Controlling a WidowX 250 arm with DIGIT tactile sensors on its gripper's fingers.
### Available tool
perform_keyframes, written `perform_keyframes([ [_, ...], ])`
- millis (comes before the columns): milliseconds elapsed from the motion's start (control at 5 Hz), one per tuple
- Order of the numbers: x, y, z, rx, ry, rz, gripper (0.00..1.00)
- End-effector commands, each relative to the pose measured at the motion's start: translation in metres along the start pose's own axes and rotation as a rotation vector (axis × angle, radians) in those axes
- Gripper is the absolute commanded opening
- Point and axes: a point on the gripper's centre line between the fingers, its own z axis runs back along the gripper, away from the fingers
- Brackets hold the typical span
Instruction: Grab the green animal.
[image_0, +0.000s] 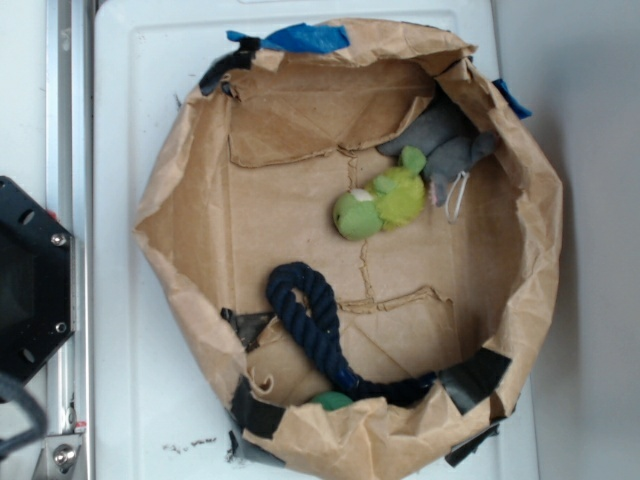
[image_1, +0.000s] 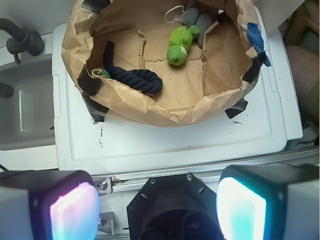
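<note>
Ext view, L to R: I see the robot base (image_0: 30, 280) at far left, off the white lid (image_0: 130, 120), nowhere near the bin. No arm over the paper bin (image_0: 185, 200). Inside the bin, low centre: dark-blue rope (image_0: 315, 325) looped, w/ a small dark-green ball (image_0: 330, 401) tucked at the bottom wall beside it. Further R and up: the green animal (image_0: 380, 203), lying on its side on the cardboard floor, head toward lower L. Its upper R end touches the grey plush (image_0: 445, 145), white loop (image_0: 457, 196) hanging just beside.

Wrist view: gripper (image_1: 157, 202) pads at bottom corners, L pad (image_1: 72, 207) and R pad (image_1: 241, 206) spread wide, nothing between them but the mount. Holding nothing. Bin sits well ahead of the tool; toy is toward its far side, R of centre.

Progress, my read: basically zero. No approach, no descent, no contact. Left to do: move out over the bin, line up on the toy, drop in, close, lift. Grey plush is snug against it, so I'd come in on the head side to avoid snagging both
</note>
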Motion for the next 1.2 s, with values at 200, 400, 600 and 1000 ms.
perform_keyframes([
  [200, 0.028, 0.004, -0.020, 0.026, 0.011, 0.080, 1.00],
  [400, 0.028, 0.004, -0.020, 0.026, 0.011, 0.080, 1.00],
  [600, 0.028, 0.004, -0.020, 0.026, 0.011, 0.080, 1.00],
  [1000, 0.028, 0.004, -0.020, 0.026, 0.011, 0.080, 1.00],
])
